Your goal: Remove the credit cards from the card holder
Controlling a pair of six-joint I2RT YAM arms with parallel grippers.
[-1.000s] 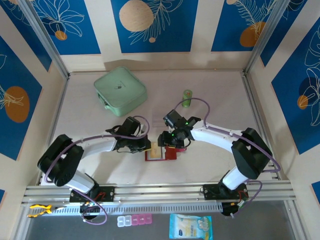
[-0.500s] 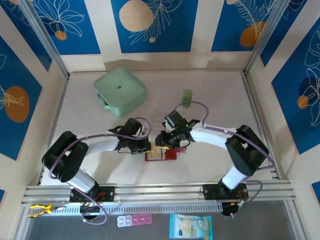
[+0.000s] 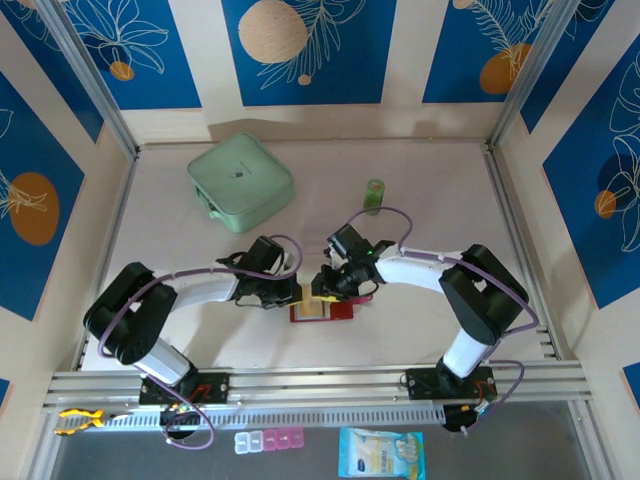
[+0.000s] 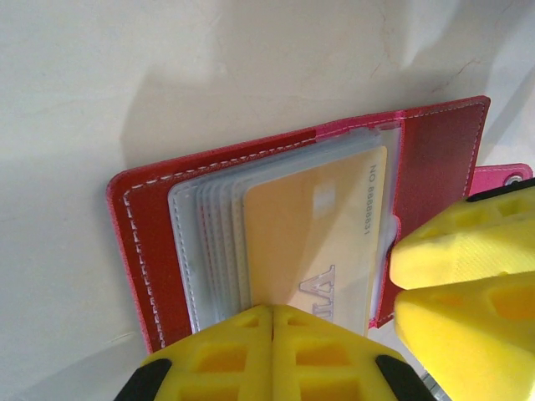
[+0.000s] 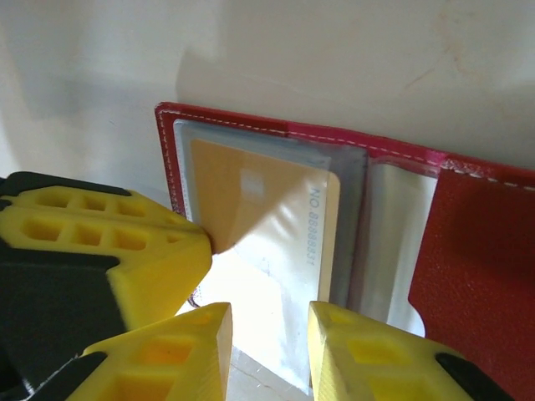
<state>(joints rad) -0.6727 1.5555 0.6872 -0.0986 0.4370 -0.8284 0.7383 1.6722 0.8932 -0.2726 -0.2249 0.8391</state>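
The red wallet (image 3: pixel 338 312) lies open on the table (image 3: pixel 430 250), in the middle of the top view. A green box (image 3: pixel 240 182) sits well apart, up and to the left. A yellow card (image 4: pixel 309 242) is in the wallet's clear pocket. The left pincer (image 4: pixel 272 351) is closed tight at the wallet's edge. The right pincer (image 5: pixel 267 347) has its fingers a little apart, right at the card's edge

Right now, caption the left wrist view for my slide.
Shut left gripper over the sleeves of the open card holder, yellow credit card uppermost.
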